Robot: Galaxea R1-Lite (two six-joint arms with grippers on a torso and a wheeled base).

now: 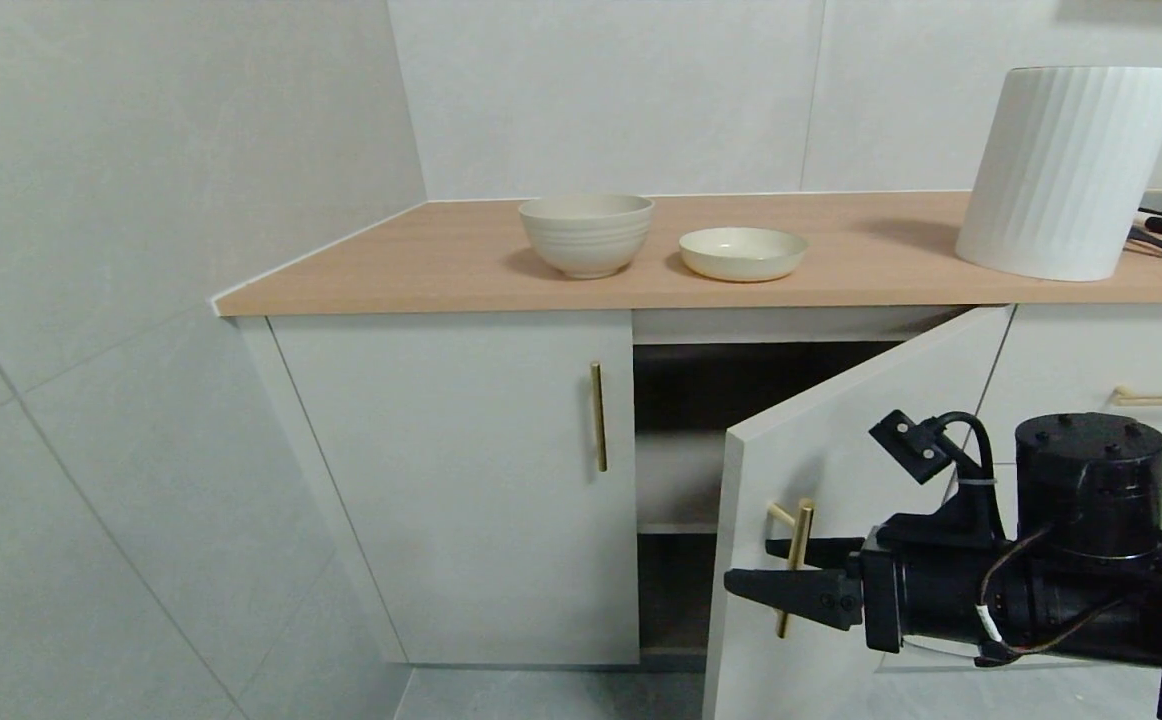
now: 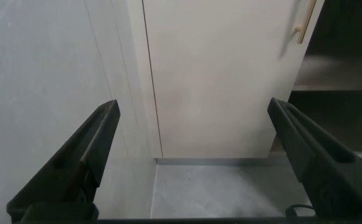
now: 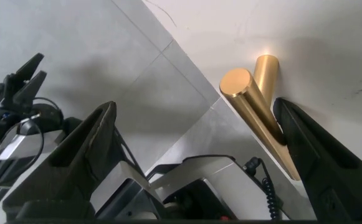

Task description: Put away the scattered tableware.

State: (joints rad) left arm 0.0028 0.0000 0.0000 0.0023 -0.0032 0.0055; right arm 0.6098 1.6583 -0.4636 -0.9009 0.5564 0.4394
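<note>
Door (image 1: pixel 841 420) ajar, our right end effector (image 1: pixel 749 564) wide about its handle (image 1: pixel 794 560) and left end effector (image 2: pixel 193 106) wide too, we've yet to stow the bowl (image 1: pixel 586 235) and, at its 3 o'clock, the dish (image 1: pixel 742 252), both on the surface (image 1: pixel 421 260).

Mostly matt finishes
Desk (image 1: pixel 391 265) matt wood-grain; bowl (image 1: pixel 586 235) matt, ribbed; cabinet door (image 1: pixel 461 480) smooth white; handle (image 1: pixel 598 415) glossy brass-coloured metal.
</note>
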